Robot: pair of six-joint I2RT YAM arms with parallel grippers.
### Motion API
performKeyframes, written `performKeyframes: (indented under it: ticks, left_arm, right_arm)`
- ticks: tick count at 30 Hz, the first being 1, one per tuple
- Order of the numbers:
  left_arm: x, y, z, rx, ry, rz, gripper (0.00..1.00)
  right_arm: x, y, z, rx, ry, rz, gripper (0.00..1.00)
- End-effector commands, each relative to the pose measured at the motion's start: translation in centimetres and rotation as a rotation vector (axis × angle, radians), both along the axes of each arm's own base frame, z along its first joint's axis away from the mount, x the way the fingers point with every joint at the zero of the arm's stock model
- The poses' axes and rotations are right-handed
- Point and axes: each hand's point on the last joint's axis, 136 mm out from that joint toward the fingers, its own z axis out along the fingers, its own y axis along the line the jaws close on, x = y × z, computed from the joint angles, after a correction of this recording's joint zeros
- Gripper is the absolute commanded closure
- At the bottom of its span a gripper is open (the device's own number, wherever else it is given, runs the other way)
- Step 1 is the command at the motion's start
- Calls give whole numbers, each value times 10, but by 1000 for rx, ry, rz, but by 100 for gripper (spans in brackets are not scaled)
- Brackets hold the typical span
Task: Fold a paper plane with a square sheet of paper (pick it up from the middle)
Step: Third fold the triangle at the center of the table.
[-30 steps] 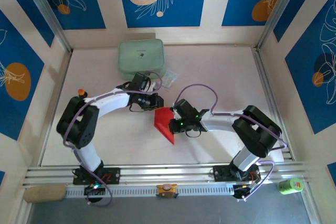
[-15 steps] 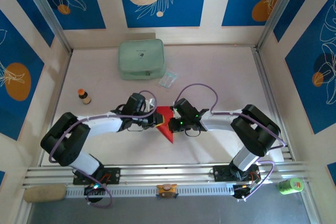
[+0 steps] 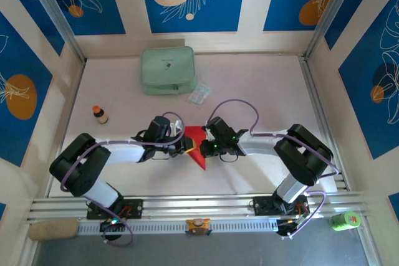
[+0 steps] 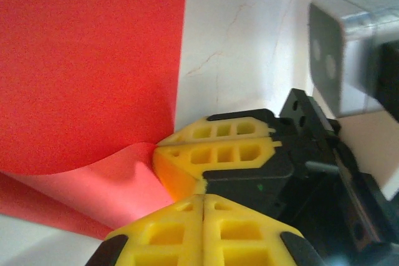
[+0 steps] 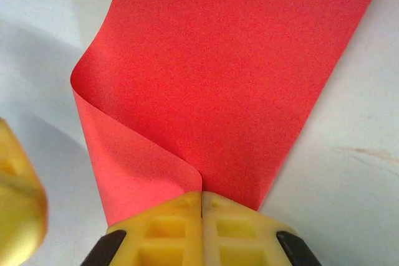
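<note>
At mid-worktop, between the two arms, the right gripper (image 5: pixel 201 213) has its yellow jaws pressed fully together on the near edge of the square sheet of paper (image 5: pixel 230 60), just where a flap of the red sheet curls over on itself. That pinch looks meant to pin the fold line while the flap is worked (a judgement from the curl, not a thing seen). The left gripper (image 4: pixel 202 210) is likewise closed tight, jaw against jaw, right beside its partner's tip and at the lifted edge of the flap. Whether any paper lies between its jaws cannot be told from the wrist view. Its closed tip reads as a pressing tool, placed to flatten or run a crease rather than to carry.

From above, the sheet shows as a red triangle lying on the worktop (image 3: pixel 262 85), point toward the arm bases, so it is partly folded and not yet a dart. Well behind it sit a pale green pouch (image 3: pixel 167 70) and a small clear packet (image 3: pixel 199 95); a little orange-capped bottle (image 3: pixel 98 114) stands off to the left. The pouch bears a small dark mark, too small to read, and no other writing is legible.
</note>
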Motion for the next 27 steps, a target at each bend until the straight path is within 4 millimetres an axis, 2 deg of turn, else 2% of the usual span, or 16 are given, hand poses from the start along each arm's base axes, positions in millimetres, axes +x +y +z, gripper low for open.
performKeyframes:
  ticks: [1, 12, 27]
  left_arm:
    - [-3, -3, -5, -1, 22, -12, 100]
    - [-2, -5, -14, 24, 32, -34, 100]
    - [-11, 8, -46, 136, 70, -53, 100]
  right_arm:
    - [-5, -11, -13, -52, 43, -14, 100]
    - [-5, -11, -14, -53, 43, -18, 100]
    - [-6, -11, -11, -45, 38, -11, 100]
